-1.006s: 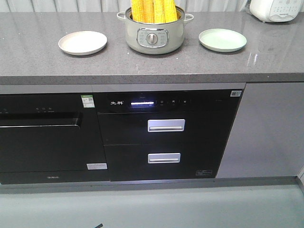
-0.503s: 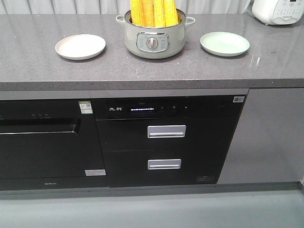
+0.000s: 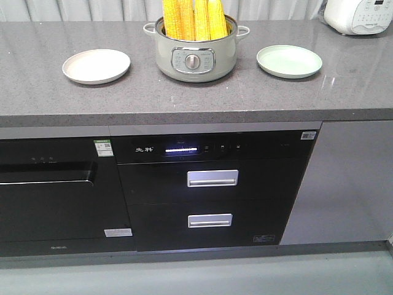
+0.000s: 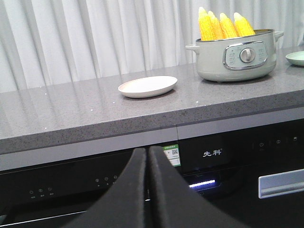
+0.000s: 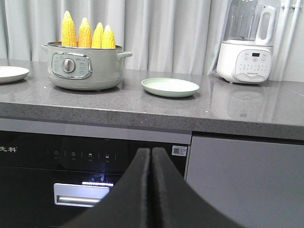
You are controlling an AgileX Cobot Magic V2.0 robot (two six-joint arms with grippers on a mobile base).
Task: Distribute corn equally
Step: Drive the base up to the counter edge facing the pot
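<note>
On the far left of the grey countertop point(image 3: 184, 92) lies a cream plate point(image 3: 96, 66), bare. To its right, about the middle of the counter, stands a pale green electric pot point(image 3: 193, 58) with a dial on its front. The corn point(image 3: 193, 18) is in this pot: four yellow cobs standing upright side by side, tips up, rising well above the rim. Right of the pot, apart from it, lies a pale green plate point(image 3: 289, 61), also bare. At the far right corner stands a white appliance point(image 5: 244, 57) with a clear jug on top. A pale curtain point(image 4: 71, 38) hangs behind the counter.

Below the counter, a black drawer unit point(image 3: 159, 184) with two silver handles shows a lit strip on its panel.

The left gripper point(image 4: 145, 151) sits low, in front of the cabinet fronts and a little above counter level, its two black fingers pressed together with nothing between them. The right gripper point(image 5: 151, 151) is likewise low and near, fingers closed against each other and empty. Both are well apart from the corn.
</note>
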